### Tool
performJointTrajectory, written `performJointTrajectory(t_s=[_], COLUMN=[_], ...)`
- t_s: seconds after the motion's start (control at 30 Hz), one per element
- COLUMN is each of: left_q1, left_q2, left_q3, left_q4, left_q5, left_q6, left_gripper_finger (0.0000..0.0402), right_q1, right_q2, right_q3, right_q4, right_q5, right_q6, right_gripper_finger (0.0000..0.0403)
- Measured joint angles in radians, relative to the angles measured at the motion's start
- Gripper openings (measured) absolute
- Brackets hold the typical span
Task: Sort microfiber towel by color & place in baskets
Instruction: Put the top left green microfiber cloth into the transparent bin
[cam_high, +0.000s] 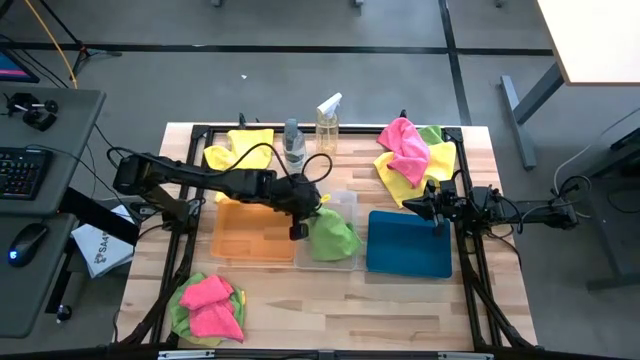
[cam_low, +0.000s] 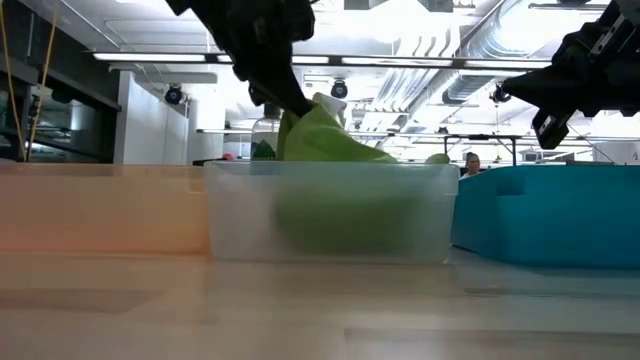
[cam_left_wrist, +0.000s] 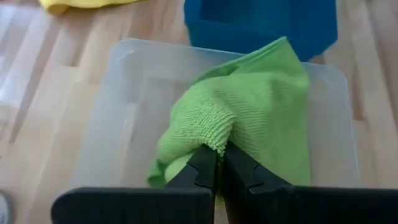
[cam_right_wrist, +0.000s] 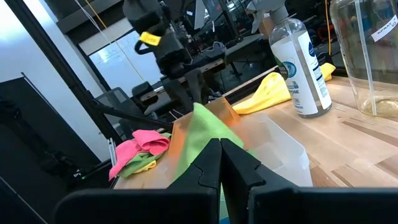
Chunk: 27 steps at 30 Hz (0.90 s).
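My left gripper (cam_high: 302, 218) (cam_left_wrist: 219, 167) (cam_low: 288, 104) is over the clear basket (cam_high: 346, 203) (cam_left_wrist: 124, 68) (cam_low: 235, 215), shut on a lime green microfiber towel (cam_high: 334, 238) (cam_left_wrist: 267, 106) (cam_low: 325, 145). The orange basket (cam_high: 252, 236) is to the left of the clear one, the blue basket (cam_high: 408, 244) (cam_low: 550, 215) to its right. My right gripper (cam_high: 424, 207) (cam_right_wrist: 221, 155) (cam_low: 545, 115) is shut and holds nothing, above the blue basket's far right corner. More towels lie in three heaps on the table. My left gripper pinches a bunched fold (cam_left_wrist: 202, 127) at the green towel's upper end between its two fingers, slanting down from above on the table's left. The towel hangs below the fingers, and its lower part (cam_low: 345, 215) lies inside the clear basket.
A yellow towel (cam_high: 240, 150) lies at the far left. A pink, yellow and green heap (cam_high: 408, 155) lies far right, a pink and green heap (cam_high: 208, 305) near left. Two spray bottles (cam_high: 293, 145) (cam_high: 328, 120) stand behind the baskets. A black frame (cam_high: 465, 260) borders the table.
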Motion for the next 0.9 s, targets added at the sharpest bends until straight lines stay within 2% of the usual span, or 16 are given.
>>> performJointTrajectory(t_s=[0.13,0.2,0.4,0.5,0.7,0.9], left_q1=[0.011,0.006,0.0,0.001,0.005,0.032], left_q2=[0.025,0.051,0.161,0.194,0.206,0.13], left_q3=[0.0,0.0,0.0,0.0,0.001,0.081], left_q4=[0.077,0.128,0.13,0.112,0.068,-0.047], left_q5=[0.217,0.273,0.205,0.171,0.154,0.154], left_q6=[0.1,0.119,0.072,0.077,0.091,0.079], left_gripper_finger=[0.0,0.0,0.0003,0.0022,0.0097,0.0183], right_q1=[0.0,0.0,0.0,0.0,0.0,0.0], right_q2=[0.0,0.0,0.0,0.0,0.0,0.0], right_q3=[0.0,0.0,0.0,0.0,0.0,0.0], right_q4=[0.0,0.0,0.0,0.0,0.0,0.0], right_q5=[0.0,0.0,0.0,0.0,0.0,0.0], right_q6=[0.0,0.0,0.0,0.0,0.0,0.0], right_gripper_finger=[0.0,0.0,0.0,0.0,0.0,0.0])
